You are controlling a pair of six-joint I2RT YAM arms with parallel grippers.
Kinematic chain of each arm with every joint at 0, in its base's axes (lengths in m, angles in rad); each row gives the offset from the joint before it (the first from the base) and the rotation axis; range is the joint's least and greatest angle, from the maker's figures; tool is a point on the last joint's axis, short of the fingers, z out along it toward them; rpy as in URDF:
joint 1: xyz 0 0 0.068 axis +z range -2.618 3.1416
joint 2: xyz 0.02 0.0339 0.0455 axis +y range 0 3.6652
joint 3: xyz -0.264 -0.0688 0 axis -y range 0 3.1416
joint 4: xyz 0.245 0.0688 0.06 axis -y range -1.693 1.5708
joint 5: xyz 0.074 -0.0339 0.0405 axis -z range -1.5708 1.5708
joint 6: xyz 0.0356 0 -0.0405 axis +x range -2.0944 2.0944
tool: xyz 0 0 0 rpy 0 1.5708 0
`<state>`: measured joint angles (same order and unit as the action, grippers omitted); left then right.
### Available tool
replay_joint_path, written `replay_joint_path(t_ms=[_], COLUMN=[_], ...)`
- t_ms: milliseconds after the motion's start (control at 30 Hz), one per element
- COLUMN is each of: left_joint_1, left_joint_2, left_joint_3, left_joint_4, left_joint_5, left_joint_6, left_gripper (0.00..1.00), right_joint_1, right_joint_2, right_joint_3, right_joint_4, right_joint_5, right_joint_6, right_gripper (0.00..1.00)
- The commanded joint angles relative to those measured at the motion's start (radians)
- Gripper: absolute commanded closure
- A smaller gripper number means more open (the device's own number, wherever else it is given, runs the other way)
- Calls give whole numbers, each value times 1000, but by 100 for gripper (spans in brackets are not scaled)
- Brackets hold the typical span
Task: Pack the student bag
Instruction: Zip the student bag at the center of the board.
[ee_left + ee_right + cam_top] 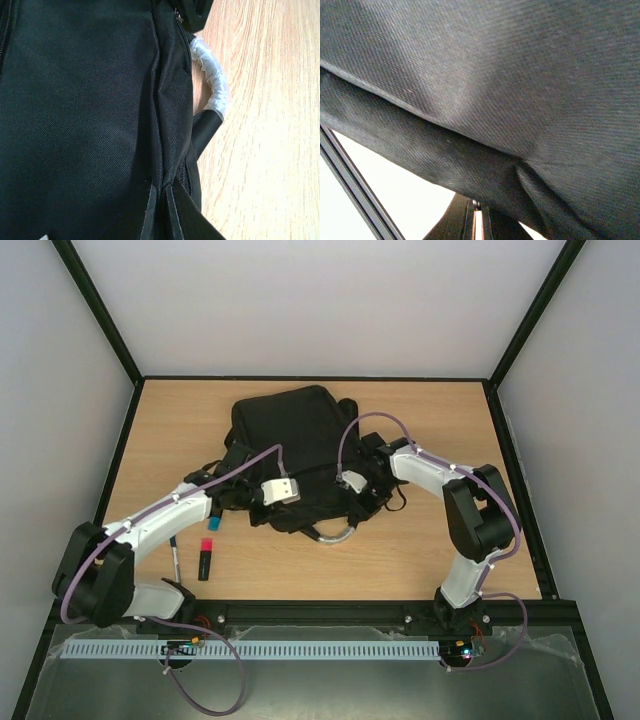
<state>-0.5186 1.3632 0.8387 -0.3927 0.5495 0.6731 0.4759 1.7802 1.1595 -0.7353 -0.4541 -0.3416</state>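
Over on the overhead cam, the student bag lies flat in the middle of the wooden table, a bit toward the far side, with its silver-grey handle loop sticking out at the near edge. The left gripper is down on the bag's near-left part and the right gripper is down on its near-right part, so both are on the fabric. Off to the near left, apart from the bag, a black highlighter with a pinkish-red cap lies beside a pen.

The left wrist cam is mostly black fabric with bare table on the right. The two fingers are pressed together at the bottom, and a ridge of bag fabric by a zip line runs right into them, so it looks like they're pinching that fold. The handle loop curves out beside it, wrapped in clear plastic.

The right wrist cam is mostly black weave right up against the lens. The fingers themselves show at the bottom. That hand is closed tight, but whether it has any fabric in it I can't tell.
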Motion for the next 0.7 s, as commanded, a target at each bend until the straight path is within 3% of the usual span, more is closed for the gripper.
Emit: replay_joint_path(t_ms=[0,367,400,500,567,667], left_joint_1=[35,146,147,146,140,109], left_joint_2=[-63,-84,-85,-87,-82,-55], left_joint_3=[-38,-42,-35,4,31,74], left_joint_4=[-178,-262,-270,-274,-263,-229], left_joint_5=[-27,-44,-35,39,97,157], left_joint_6=[124,225,229,202,169,92], left_gripper=[98,97,91,62,52,46], right_joint_1=[-13,49,63,102,120,125], right_joint_2=[-22,2,-1,-16,-20,-19], right_joint_3=[15,45,53,86,118,175], right_joint_4=[-33,-24,-24,-27,-36,-55], right_joint_5=[34,10,8,-9,-28,-68], right_joint_6=[-13,-2,1,6,9,19], right_gripper=[99,99,99,99,99,99])
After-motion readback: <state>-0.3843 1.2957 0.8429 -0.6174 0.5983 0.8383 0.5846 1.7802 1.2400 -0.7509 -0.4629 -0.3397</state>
